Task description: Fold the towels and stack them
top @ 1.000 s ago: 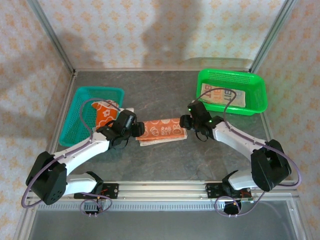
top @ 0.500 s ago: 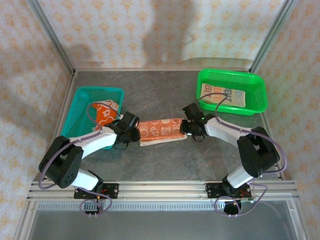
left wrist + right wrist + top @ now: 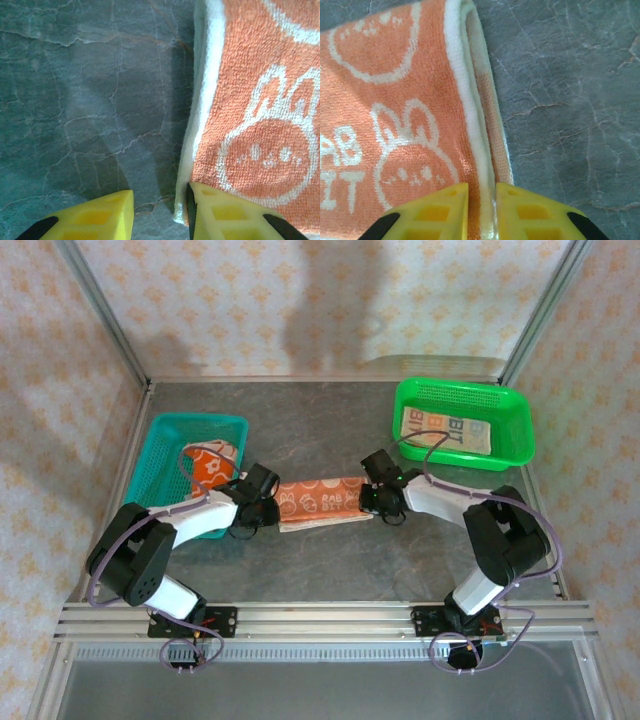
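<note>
A folded orange towel (image 3: 320, 500) with white rabbit patterns and "RABBIT" lettering lies as a strip on the grey table, between the two arms. My left gripper (image 3: 262, 510) sits at its left end. In the left wrist view the left gripper (image 3: 160, 197) is open, with bare table in the gap and the towel's white edge (image 3: 202, 125) against its right finger. My right gripper (image 3: 373, 502) is at the right end. The right wrist view has the right gripper (image 3: 482, 192) part open around the towel's white edge (image 3: 470, 120). Another orange towel (image 3: 212, 465) lies in the teal basket, and a cream lettered towel (image 3: 447, 430) in the green basket.
The teal basket (image 3: 160, 455) stands at the left and the green basket (image 3: 500, 405) at the back right. Metal frame posts and patterned walls enclose the table. Bare stone table (image 3: 330, 565) lies in front of the towel.
The towel has kept nearly the same folded strip shape. Both grippers have dropped to the table at its two ends.
</note>
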